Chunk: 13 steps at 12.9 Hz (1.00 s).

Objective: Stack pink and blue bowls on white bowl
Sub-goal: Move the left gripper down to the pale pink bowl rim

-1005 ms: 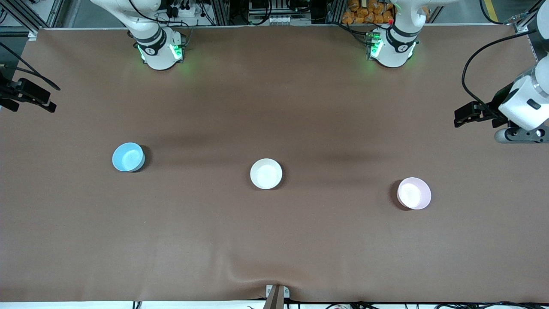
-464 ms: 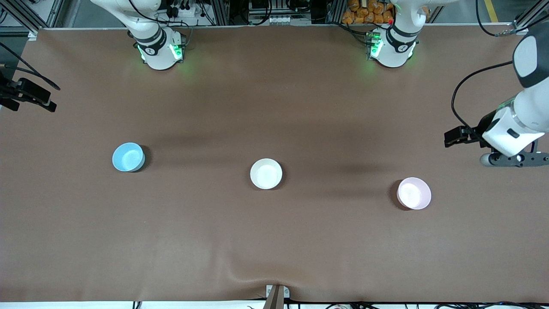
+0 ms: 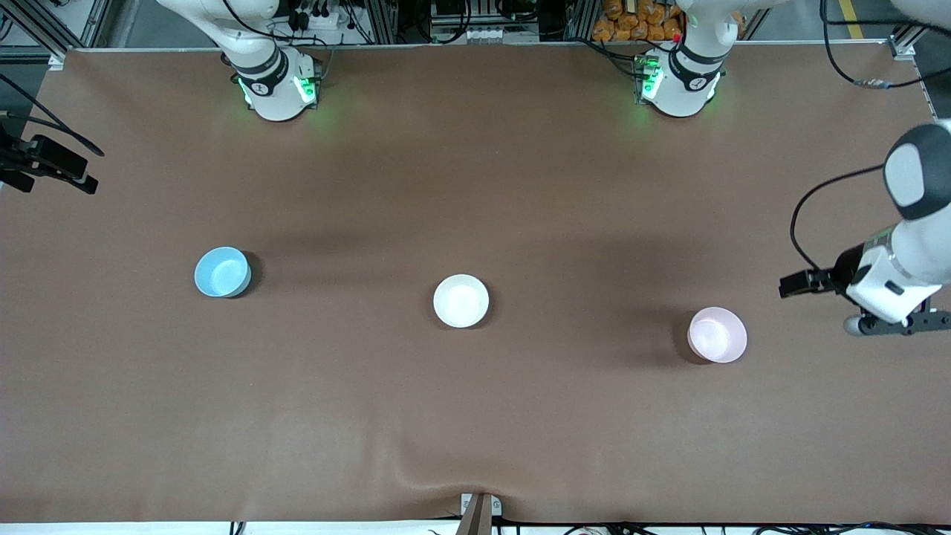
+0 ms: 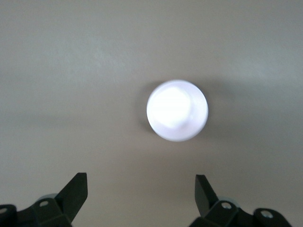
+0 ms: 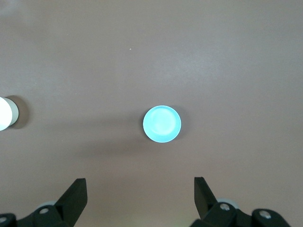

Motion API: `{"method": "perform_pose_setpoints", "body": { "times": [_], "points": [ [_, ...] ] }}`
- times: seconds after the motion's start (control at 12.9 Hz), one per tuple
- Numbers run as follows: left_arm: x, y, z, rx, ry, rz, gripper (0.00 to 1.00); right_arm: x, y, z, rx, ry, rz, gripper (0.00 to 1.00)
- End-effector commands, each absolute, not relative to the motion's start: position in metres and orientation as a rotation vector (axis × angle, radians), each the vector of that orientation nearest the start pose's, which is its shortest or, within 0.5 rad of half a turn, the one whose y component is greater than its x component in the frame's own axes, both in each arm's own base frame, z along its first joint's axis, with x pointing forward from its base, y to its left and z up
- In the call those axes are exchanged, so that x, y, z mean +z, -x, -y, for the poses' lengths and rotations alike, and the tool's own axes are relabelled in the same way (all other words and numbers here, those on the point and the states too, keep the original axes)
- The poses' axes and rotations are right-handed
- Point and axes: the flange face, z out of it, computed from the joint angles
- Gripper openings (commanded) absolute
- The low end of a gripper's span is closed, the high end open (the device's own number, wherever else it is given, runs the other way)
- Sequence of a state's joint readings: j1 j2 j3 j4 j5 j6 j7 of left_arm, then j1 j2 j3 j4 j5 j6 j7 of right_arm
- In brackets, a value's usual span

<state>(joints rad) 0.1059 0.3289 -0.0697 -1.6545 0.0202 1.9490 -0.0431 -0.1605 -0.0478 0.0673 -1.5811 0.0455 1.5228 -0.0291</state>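
The white bowl (image 3: 461,301) stands upright mid-table. The pale pink bowl (image 3: 717,334) stands toward the left arm's end, and the sky blue bowl (image 3: 222,272) toward the right arm's end. My left gripper (image 3: 891,321) hangs over the table beside the pink bowl. It is open and empty (image 4: 140,190), and its wrist view shows the pink bowl (image 4: 177,110) as a bright disc. My right gripper (image 5: 140,191) is open and empty, high above the blue bowl (image 5: 162,124). The white bowl (image 5: 4,113) is at that view's edge.
The brown table mat (image 3: 475,416) has a small bump at its edge nearest the front camera. A black part of the right arm's hand (image 3: 52,165) shows at the right arm's end. The arm bases (image 3: 276,89) stand along the table's farthest edge.
My left arm has swung nearer to the front camera, down the left arm's end of the table, to beside the pink bowl. The right arm and the three bowls have not moved.
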Motion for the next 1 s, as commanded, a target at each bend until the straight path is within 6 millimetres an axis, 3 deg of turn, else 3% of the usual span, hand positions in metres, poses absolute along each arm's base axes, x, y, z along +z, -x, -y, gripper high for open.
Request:
{"method": "perform_pose_setpoints", "body": {
  "times": [0.0, 0.39, 0.77, 0.93],
  "points": [
    [0.360, -0.654, -0.032, 0.008, 3.158, 0.133, 1.00, 0.644, -0.534, 0.047, 0.015, 3.080, -0.092, 1.00],
    [0.285, -0.665, -0.043, 0.027, 3.172, 0.197, 1.00, 0.644, -0.534, 0.048, 0.015, 3.080, -0.094, 1.00],
    [0.245, -0.666, -0.041, 0.050, 3.215, 0.264, 1.00, 0.644, -0.534, 0.048, 0.015, 3.080, -0.092, 1.00],
    [0.225, -0.667, -0.042, 0.055, 3.217, 0.273, 0.86, 0.644, -0.534, 0.048, 0.015, 3.080, -0.092, 1.00]
  ]
}}
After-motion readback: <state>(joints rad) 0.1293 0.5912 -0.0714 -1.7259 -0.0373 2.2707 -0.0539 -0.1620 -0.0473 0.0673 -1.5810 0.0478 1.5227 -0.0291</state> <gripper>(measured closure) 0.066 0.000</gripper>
